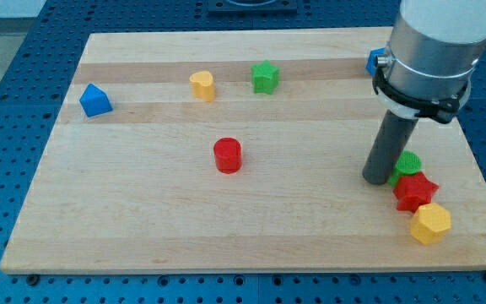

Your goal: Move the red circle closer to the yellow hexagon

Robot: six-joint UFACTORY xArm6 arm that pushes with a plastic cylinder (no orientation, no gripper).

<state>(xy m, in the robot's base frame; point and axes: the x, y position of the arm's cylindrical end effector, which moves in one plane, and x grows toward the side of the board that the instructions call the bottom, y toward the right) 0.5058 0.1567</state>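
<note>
The red circle [227,156] stands near the middle of the wooden board [142,219]. The yellow hexagon [430,224] lies at the view's bottom right, near the board's right edge. A red star [415,191] touches it from above, and a green circle [408,164] sits just above the star. My tip [376,180] rests on the board right beside the green circle, on its left. The tip is far to the right of the red circle and up-left of the yellow hexagon.
A blue block [95,100] sits at the view's left. A yellow heart-like block [202,85] and a green star [265,77] lie near the top middle. Another blue block [375,62] is partly hidden behind the arm at the top right.
</note>
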